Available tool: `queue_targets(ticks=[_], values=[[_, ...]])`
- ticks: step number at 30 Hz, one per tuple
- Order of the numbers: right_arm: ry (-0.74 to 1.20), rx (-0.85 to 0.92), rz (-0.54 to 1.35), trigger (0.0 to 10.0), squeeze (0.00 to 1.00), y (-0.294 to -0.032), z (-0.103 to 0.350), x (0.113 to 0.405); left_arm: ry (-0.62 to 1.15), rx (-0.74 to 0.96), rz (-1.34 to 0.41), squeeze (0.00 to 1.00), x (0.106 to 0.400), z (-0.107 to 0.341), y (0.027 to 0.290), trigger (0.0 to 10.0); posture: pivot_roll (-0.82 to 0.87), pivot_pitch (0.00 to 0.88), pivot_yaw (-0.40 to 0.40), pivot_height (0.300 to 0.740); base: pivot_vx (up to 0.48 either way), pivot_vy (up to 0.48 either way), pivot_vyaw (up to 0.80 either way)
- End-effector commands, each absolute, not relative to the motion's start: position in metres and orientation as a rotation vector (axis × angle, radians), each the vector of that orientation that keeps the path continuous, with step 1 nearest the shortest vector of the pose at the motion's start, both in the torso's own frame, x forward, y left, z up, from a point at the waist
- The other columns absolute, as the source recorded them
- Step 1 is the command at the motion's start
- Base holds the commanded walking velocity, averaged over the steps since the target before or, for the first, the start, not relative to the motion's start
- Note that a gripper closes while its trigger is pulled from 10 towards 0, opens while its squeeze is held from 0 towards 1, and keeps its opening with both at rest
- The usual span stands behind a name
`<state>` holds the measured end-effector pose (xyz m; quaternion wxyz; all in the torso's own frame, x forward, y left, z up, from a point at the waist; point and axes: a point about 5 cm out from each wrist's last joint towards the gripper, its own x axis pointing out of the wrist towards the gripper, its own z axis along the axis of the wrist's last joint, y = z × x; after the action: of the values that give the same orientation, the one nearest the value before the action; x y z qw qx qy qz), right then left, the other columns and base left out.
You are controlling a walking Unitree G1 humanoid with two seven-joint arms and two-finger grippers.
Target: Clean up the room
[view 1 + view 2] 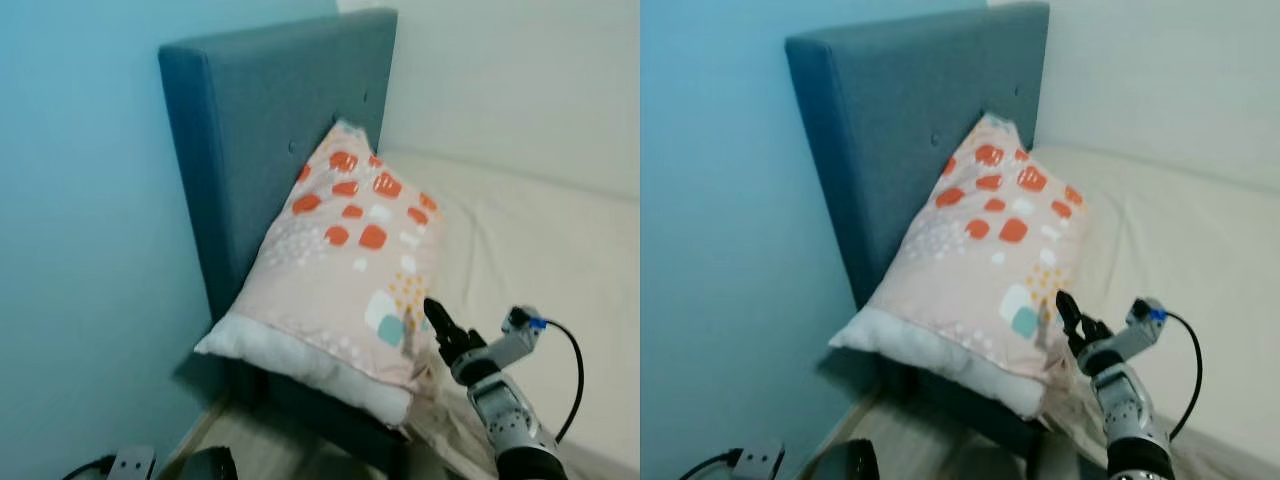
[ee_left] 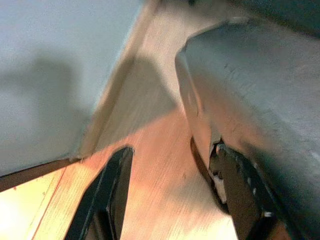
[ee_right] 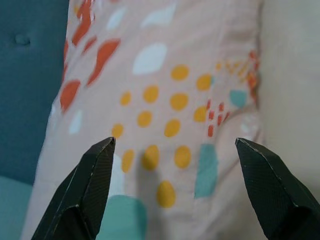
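I have the pillow (image 1: 345, 270) propped against the blue headboard (image 1: 270, 140), its upper corner high on the padding and its white lower edge hanging out past the near side of the bed (image 1: 540, 250). The print is orange blotches toward the headboard, with yellow dots and teal patches lower down. My right hand (image 1: 436, 318) sits just beside the pillow's lower corner, on the side away from the headboard; through its wrist camera I see both fingers (image 3: 85, 190) spread wide with the pillow's dotted fabric between them (nothing gripped, and I cannot tell whether they touch it). My left hand (image 2: 170, 195) hangs low beside the headboard over the wooden floor (image 2: 150, 150), its fingers apart and holding nothing.
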<state>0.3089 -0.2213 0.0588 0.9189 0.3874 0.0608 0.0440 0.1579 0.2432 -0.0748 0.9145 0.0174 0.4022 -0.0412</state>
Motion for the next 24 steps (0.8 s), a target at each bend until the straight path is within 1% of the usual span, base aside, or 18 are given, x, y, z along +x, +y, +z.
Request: queue_targets(ticks=[1,5,9,12,13,14,15,16,19,20,21,22,23,24], values=[[0.119,0.787,0.100,10.0,0.00,-0.223,0.062,0.309,0.818,0.017,-0.105,0.00,0.163,-0.075,0.234,10.0,0.03,0.090,0.007,0.486,0.000,0.000,0.00],[0.103,0.791,0.109,10.0,0.00,-0.224,0.065,0.310,0.814,0.010,-0.114,0.00,0.164,-0.075,0.232,10.0,0.03,0.095,0.004,0.486,0.000,0.000,0.00],[0.070,0.806,0.118,10.0,0.00,-0.230,0.074,0.316,0.754,-0.028,-0.143,0.00,0.177,-0.071,0.217,10.0,0.03,0.123,-0.002,0.486,0.000,0.000,0.00],[0.065,0.815,0.117,10.0,0.00,-0.231,0.075,0.316,0.744,-0.032,-0.144,0.00,0.179,-0.071,0.215,10.0,0.03,0.123,-0.002,0.486,0.000,0.000,0.00],[0.054,0.845,0.148,10.0,0.00,-0.229,0.077,0.318,0.722,-0.032,-0.150,0.00,0.184,-0.069,0.210,10.0,0.05,0.153,-0.002,0.486,0.000,0.000,0.00],[0.046,0.871,0.189,10.0,0.00,-0.226,0.079,0.320,0.703,-0.029,-0.157,0.00,0.187,-0.067,0.207,10.0,0.05,0.157,-0.002,0.486,0.000,0.000,0.00],[0.028,0.912,0.256,10.0,0.00,-0.223,0.084,0.323,0.669,-0.023,-0.166,0.00,0.191,-0.063,0.212,10.0,0.06,0.179,-0.001,0.486,0.000,0.000,0.00],[0.028,0.912,0.256,10.0,0.00,-0.223,0.084,0.323,0.669,-0.023,-0.166,0.00,0.191,-0.063,0.212,10.0,0.06,0.179,-0.001,0.486,0.000,0.000,0.00],[0.006,0.940,0.294,10.0,0.00,-0.225,0.094,0.328,0.598,-0.012,-0.183,0.00,0.197,-0.051,0.227,10.0,0.07,0.204,-0.001,0.486,0.000,0.000,0.00],[0.010,0.936,0.271,10.0,0.00,-0.230,0.097,0.332,0.552,-0.006,-0.199,0.00,0.201,-0.045,0.229,10.0,0.08,0.219,-0.002,0.486,0.000,0.000,0.00],[0.010,0.936,0.271,10.0,0.00,-0.230,0.097,0.332,0.552,-0.006,-0.199,0.00,0.201,-0.045,0.229,10.0,0.08,0.219,-0.002,0.486,0.000,0.000,0.00],[0.014,0.933,0.248,10.0,0.00,-0.235,0.099,0.334,0.514,0.000,-0.212,0.00,0.203,-0.040,0.230,10.0,0.08,0.224,-0.002,0.486,0.000,0.000,0.00],[0.011,0.935,0.205,10.0,0.00,-0.246,0.105,0.338,0.444,0.013,-0.238,0.00,0.203,-0.029,0.231,10.0,0.09,0.250,-0.003,0.486,0.000,0.000,0.00],[0.011,0.935,0.205,10.0,0.00,-0.246,0.105,0.338,0.444,0.013,-0.238,0.00,0.203,-0.029,0.231,10.0,0.09,0.250,-0.003,0.486,0.000,0.000,0.00]])
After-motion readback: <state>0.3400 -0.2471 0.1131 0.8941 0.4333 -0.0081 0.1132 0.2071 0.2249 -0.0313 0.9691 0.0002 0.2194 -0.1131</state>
